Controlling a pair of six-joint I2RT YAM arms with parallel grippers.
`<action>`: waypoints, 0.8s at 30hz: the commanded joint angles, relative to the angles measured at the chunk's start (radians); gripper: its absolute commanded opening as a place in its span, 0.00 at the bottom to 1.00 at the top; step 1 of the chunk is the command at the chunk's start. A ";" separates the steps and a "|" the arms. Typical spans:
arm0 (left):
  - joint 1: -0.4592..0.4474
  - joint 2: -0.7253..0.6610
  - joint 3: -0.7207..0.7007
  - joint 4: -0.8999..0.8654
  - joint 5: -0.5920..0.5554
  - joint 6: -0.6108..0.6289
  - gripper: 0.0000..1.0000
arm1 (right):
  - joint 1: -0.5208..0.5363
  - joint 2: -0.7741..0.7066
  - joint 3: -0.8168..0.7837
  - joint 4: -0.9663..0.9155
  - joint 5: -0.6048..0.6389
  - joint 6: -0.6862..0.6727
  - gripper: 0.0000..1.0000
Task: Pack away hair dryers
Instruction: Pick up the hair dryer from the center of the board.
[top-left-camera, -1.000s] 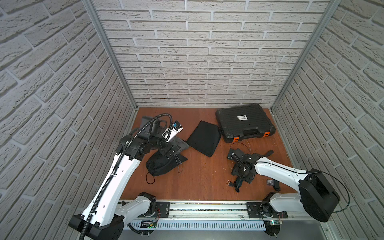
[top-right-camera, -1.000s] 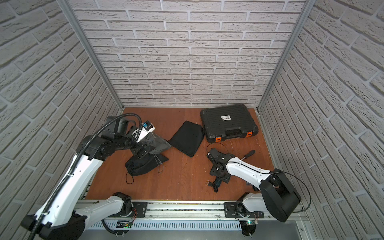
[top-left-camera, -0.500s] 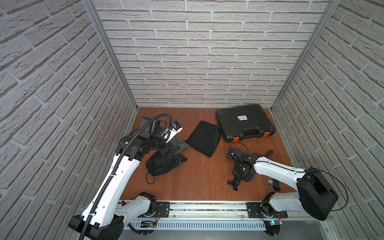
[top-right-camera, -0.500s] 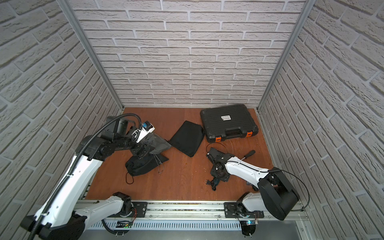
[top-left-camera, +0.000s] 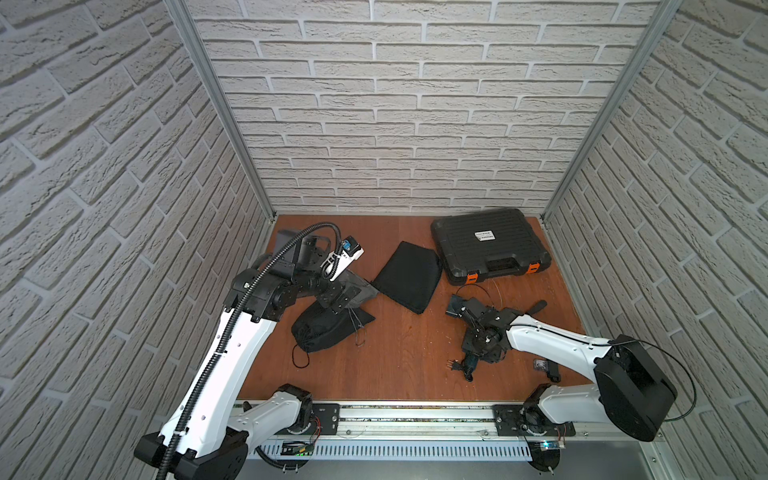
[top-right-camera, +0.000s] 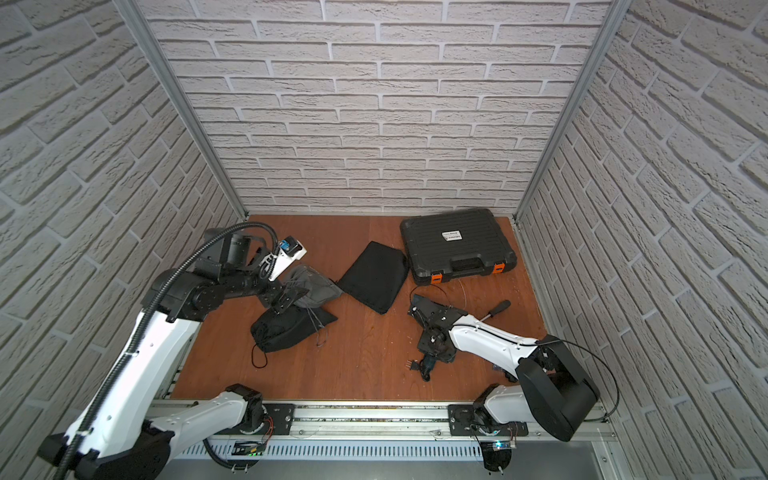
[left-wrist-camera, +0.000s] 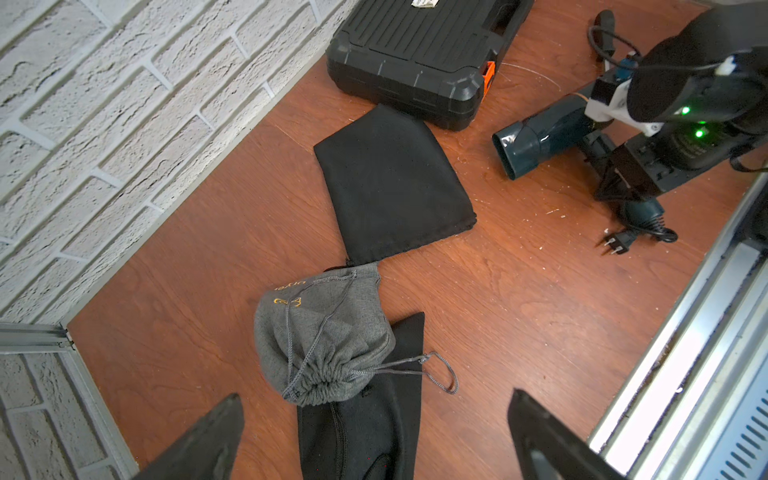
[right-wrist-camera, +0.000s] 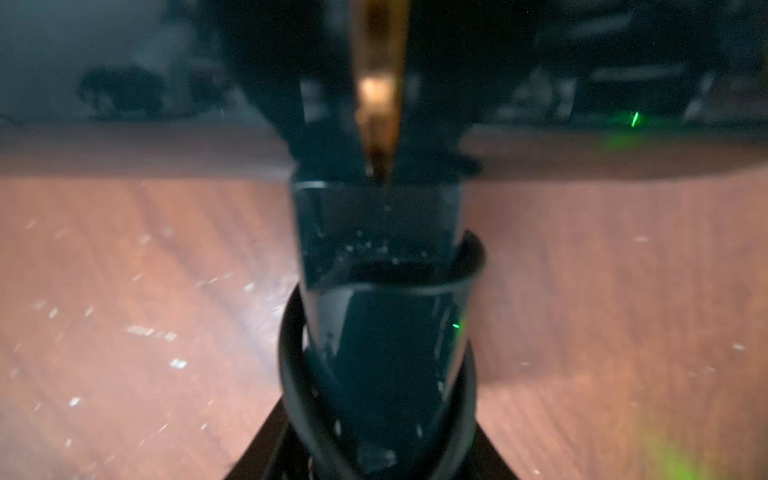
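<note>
Grip looks sound: my right hand (left-wrist-camera: 623, 183) is clamped on the narrow handle of the teal dryer (left-wrist-camera: 536, 141), the easiest part to lift it by. The dryer lies on the bench (left-wrist-camera: 498, 311) at about four o'clock. My left hand (left-wrist-camera: 374, 397) hangs spread wide over the cinched grey pouch (left-wrist-camera: 324, 332) at nine o'clock, probably waiting to open a bag.

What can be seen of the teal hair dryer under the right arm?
The teal hair dryer is pistol-shaped, in glossy dark teal plastic, and lies on the wooden table. Its open round nozzle faces the flat black pouch. A black cord loops round the handle, and its two-pin plug rests on the wood. The right gripper is shut on the handle.
</note>
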 joint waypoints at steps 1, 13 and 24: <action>0.002 0.009 0.045 -0.013 0.012 -0.010 0.98 | 0.066 -0.043 0.104 0.002 0.078 -0.083 0.02; 0.077 0.055 0.134 -0.018 0.027 -0.086 0.98 | 0.141 -0.014 0.227 0.039 0.165 -0.226 0.03; 0.175 0.198 0.320 -0.115 0.288 -0.155 0.98 | 0.247 0.009 0.455 -0.021 0.357 -0.434 0.02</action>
